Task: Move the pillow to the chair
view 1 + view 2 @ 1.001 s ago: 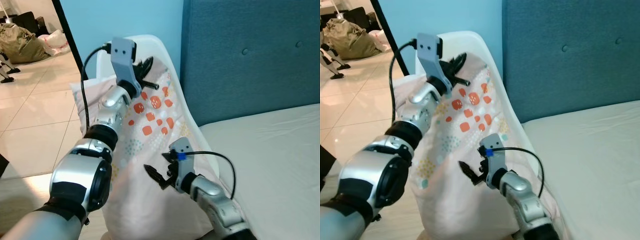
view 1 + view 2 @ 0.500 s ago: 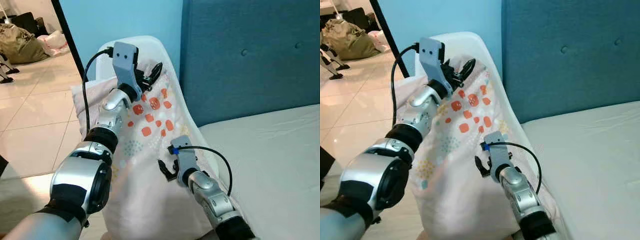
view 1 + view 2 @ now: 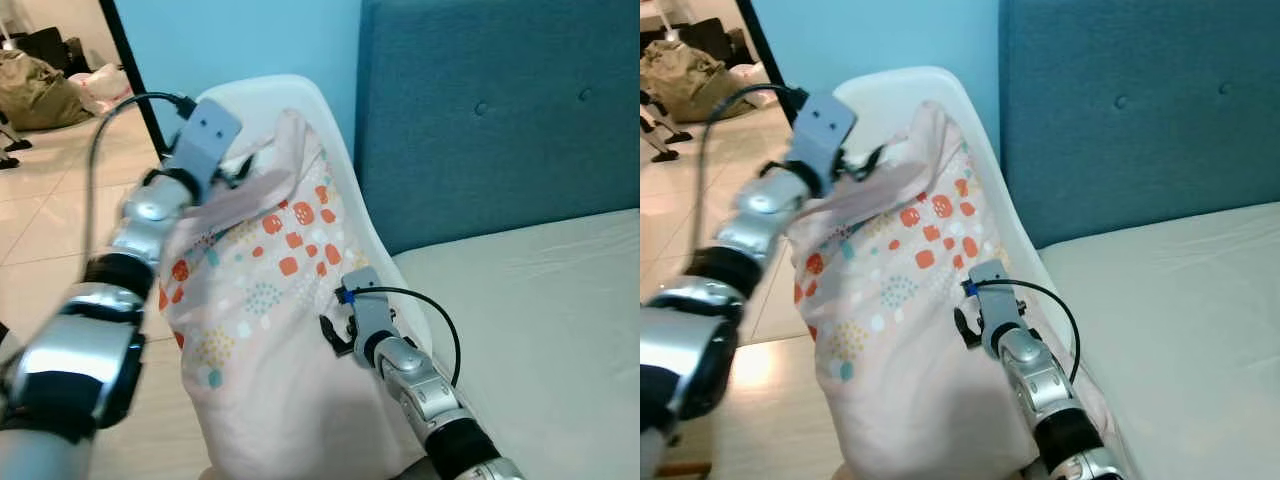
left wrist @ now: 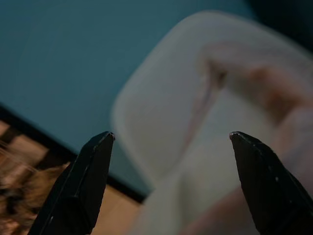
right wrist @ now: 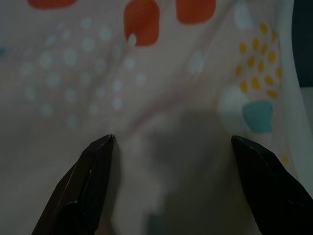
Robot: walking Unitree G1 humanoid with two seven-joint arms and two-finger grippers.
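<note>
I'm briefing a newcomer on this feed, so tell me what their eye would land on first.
A big pink pillow with orange and teal spots stands upright in the white chair, beside the blue headboard and the bed. The left gripper, open, sits at the pillow's upper left edge. The right gripper, open, points at its lower front.

Blurred by motion: left arm (image 3: 110,290) and its wrist camera housing. Hidden behind the pillow (image 3: 260,330): chair (image 3: 300,105) seat and most of its back. Cut off at the bottom edge: pillow's lower end, right arm (image 3: 440,425). Too soft in the left wrist view to tell chair from pillow. Cut off at the top left corner: bags (image 3: 40,85) on the floor.
</note>
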